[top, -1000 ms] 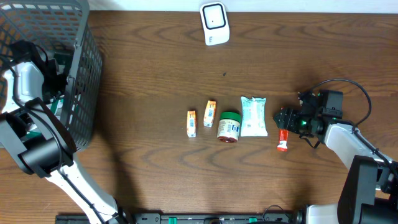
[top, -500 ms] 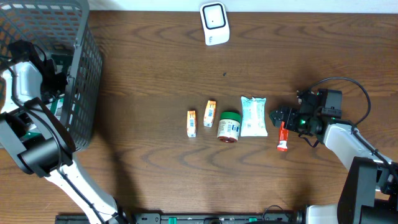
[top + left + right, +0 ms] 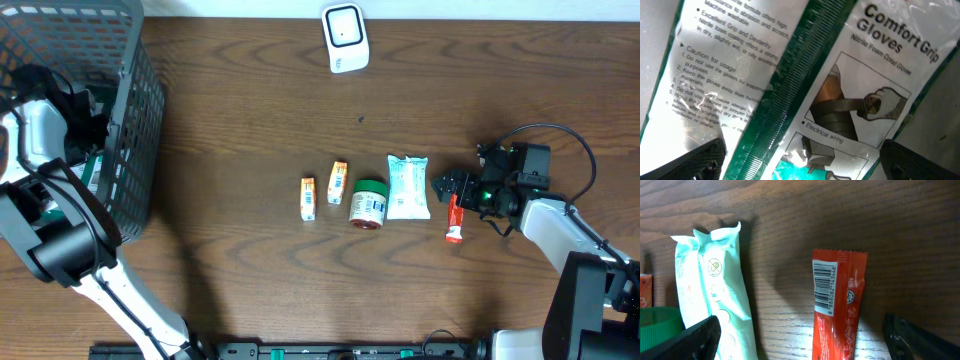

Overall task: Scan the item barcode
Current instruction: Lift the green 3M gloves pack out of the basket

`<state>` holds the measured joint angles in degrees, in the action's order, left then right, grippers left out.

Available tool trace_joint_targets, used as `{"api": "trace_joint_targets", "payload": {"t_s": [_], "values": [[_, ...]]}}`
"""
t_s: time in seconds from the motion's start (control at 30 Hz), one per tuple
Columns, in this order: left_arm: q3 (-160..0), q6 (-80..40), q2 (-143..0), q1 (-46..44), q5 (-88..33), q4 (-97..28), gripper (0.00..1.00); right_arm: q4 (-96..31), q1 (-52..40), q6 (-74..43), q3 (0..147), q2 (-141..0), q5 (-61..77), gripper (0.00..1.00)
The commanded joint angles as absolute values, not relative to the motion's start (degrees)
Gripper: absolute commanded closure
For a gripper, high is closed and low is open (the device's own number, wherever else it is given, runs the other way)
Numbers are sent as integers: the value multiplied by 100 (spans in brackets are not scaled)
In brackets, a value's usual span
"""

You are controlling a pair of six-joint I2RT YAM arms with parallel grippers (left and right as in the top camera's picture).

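Note:
A red packet [image 3: 837,310] lies flat on the wooden table with its barcode [image 3: 823,287] facing up. My right gripper [image 3: 805,347] stands open above its upper end, one finger on each side, touching nothing. From overhead the red packet [image 3: 456,220] is the rightmost item of a row, with the right gripper [image 3: 447,187] at its upper end. The white scanner [image 3: 345,38] stands at the table's far edge. My left gripper [image 3: 802,162] is open inside the basket [image 3: 130,120], right over a pack of Comfort Grip gloves [image 3: 850,85].
Left of the red packet lie a pale green pouch [image 3: 408,186], a green-lidded jar [image 3: 368,203] and two small orange boxes [image 3: 338,183] [image 3: 308,198]. The dark mesh basket takes up the left end of the table. A cable loops over the right arm.
The right gripper's jaws have spread wide and it has stayed in place at the red packet's upper end. The left arm has stayed still in the basket.

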<state>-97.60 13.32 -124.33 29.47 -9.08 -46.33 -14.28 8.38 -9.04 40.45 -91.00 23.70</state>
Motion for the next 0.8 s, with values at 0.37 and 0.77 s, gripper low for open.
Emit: {"api": "trace_joint_targets", "payload": {"t_s": [0.37,0.77], "values": [[-8903,1667,-12420,2932,-670,-3798,9,-1446,781,-978,4001,-9153,2224,1],[-8903,1168,-12420,2934,-237,-3540,62,-1406,781,-980,4001,-9153,2123,1]]}}
